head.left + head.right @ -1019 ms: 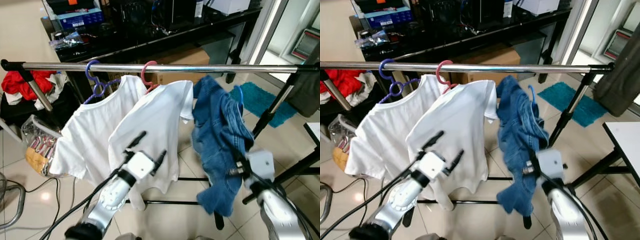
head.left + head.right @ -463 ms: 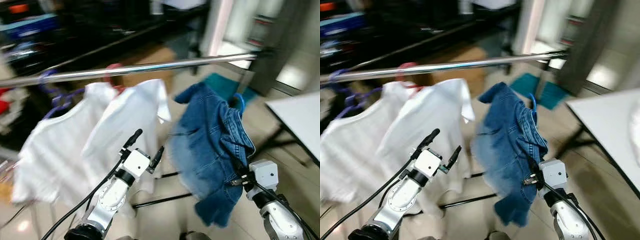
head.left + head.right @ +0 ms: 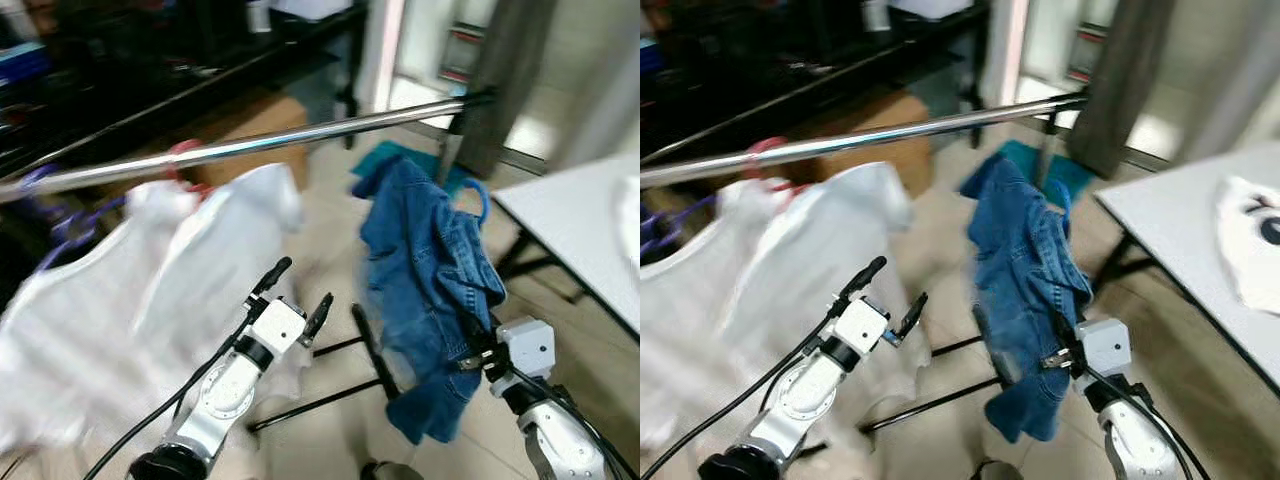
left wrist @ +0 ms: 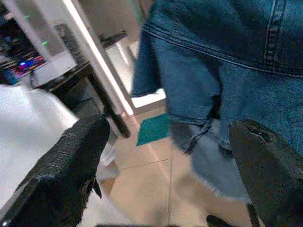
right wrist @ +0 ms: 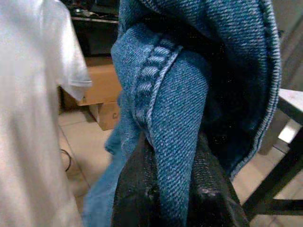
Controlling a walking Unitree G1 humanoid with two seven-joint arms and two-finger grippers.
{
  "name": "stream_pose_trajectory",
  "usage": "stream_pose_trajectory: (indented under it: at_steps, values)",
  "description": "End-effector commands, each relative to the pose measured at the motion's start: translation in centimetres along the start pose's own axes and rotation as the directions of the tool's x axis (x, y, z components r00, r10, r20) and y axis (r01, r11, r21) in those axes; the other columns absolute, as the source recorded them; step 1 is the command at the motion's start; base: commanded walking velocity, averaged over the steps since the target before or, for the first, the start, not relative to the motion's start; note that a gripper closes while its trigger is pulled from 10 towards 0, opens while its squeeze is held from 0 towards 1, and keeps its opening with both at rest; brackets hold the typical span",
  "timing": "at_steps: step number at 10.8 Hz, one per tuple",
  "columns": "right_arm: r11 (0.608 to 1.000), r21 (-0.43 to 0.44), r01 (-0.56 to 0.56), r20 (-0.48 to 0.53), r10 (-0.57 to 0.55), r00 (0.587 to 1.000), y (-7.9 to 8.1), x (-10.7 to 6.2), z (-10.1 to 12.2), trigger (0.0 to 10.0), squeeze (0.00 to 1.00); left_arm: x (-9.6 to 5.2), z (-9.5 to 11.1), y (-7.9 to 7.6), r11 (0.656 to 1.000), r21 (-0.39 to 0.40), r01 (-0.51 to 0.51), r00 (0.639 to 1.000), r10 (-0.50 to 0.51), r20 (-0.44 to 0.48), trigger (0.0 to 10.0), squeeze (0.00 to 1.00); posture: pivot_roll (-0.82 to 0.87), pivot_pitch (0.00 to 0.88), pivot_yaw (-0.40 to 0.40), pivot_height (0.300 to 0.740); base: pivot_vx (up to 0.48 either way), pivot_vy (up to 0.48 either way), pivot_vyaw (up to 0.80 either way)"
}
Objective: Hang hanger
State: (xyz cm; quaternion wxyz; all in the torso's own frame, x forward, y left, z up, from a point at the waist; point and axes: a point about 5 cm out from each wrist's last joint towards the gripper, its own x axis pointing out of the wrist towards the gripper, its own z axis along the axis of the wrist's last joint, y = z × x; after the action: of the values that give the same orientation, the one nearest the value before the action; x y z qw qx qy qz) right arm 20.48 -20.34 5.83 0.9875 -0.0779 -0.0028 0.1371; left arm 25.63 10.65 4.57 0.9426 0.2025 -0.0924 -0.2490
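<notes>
Your right pincer (image 3: pixel 1058 357) pinches the denim jacket (image 3: pixel 430 270) on its blue hanger (image 3: pixel 479 196) — held below the rail (image 3: pixel 300 140), not hooked yet. Your left pincer (image 3: pixel 300 296) waits spread (holding nothing) beside the white shirts (image 3: pixel 150 290).

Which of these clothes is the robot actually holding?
The blue denim garment, pinched by the right gripper. The two white T-shirts hang on the rail, untouched.
</notes>
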Motion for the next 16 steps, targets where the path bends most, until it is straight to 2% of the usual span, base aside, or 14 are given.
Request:
stream_pose_trajectory:
  at_steps: [1,5,7,8,9,10,12,13,16]
  values:
    - [1.000,-0.028,0.007,0.070,-0.005,0.998,-0.5,0.4,1.2,10.0,0.00,0.3,0.0,-0.3,1.000,-0.004,0.020,1.000,-0.020,-0.005,10.0,0.00,-0.08,0.000,0.055,0.740,0.000,0.000,-0.77]
    - [1.000,-0.022,0.021,0.085,-0.019,0.996,-0.3,0.1,1.5,10.0,0.00,0.4,0.0,-0.6,0.999,-0.002,0.046,0.999,-0.046,-0.003,10.0,0.00,-0.10,0.000,0.068,0.740,0.000,-0.188,-0.76]
    - [0.999,-0.029,0.016,0.127,-0.012,0.992,0.0,0.4,2.5,10.0,0.00,0.6,0.1,-0.6,0.999,-0.003,0.053,0.999,-0.053,0.002,10.0,0.00,-0.10,0.000,0.073,0.740,0.000,0.000,-0.76]
    - [1.000,-0.023,0.010,0.196,-0.006,0.980,0.3,1.3,4.4,10.0,0.00,0.7,0.1,-0.6,0.998,-0.002,0.055,0.998,-0.055,0.004,10.0,0.00,-0.11,0.000,0.075,0.740,0.000,0.000,-0.76]
    - [1.000,-0.011,-0.004,0.306,0.007,0.952,0.7,2.9,7.7,10.0,0.00,0.8,0.2,-0.7,0.998,-0.003,0.058,0.998,-0.058,0.006,10.0,0.00,-0.11,0.000,0.077,0.740,0.000,0.000,-0.76]
    - [1.000,0.014,0.011,0.363,-0.016,0.932,0.5,3.9,9.5,10.0,0.00,0.9,0.2,-0.7,0.998,-0.003,0.059,0.998,-0.059,0.009,10.0,0.00,-0.11,0.000,0.074,0.740,0.000,0.000,-0.76]
    - [0.996,0.074,0.055,0.371,-0.078,0.925,-0.4,4.7,10.3,10.0,0.00,1.0,0.3,-0.7,0.999,-0.006,0.053,0.999,-0.053,0.011,10.0,0.00,-0.11,0.000,0.068,0.740,0.000,0.000,-0.74]
    - [0.994,0.077,0.082,0.294,-0.101,0.951,-0.6,5.0,9.5,10.0,0.00,0.9,0.3,-0.9,0.999,-0.010,0.051,0.999,-0.051,0.012,10.0,0.00,-0.10,0.000,0.061,0.740,0.000,0.000,0.00]
    - [0.988,0.108,0.113,0.269,-0.139,0.953,-1.1,4.9,9.4,10.0,0.00,0.7,0.3,-1.0,0.999,-0.013,0.046,0.999,-0.046,0.010,10.0,0.00,-0.10,0.000,0.061,0.740,0.000,0.000,0.00]
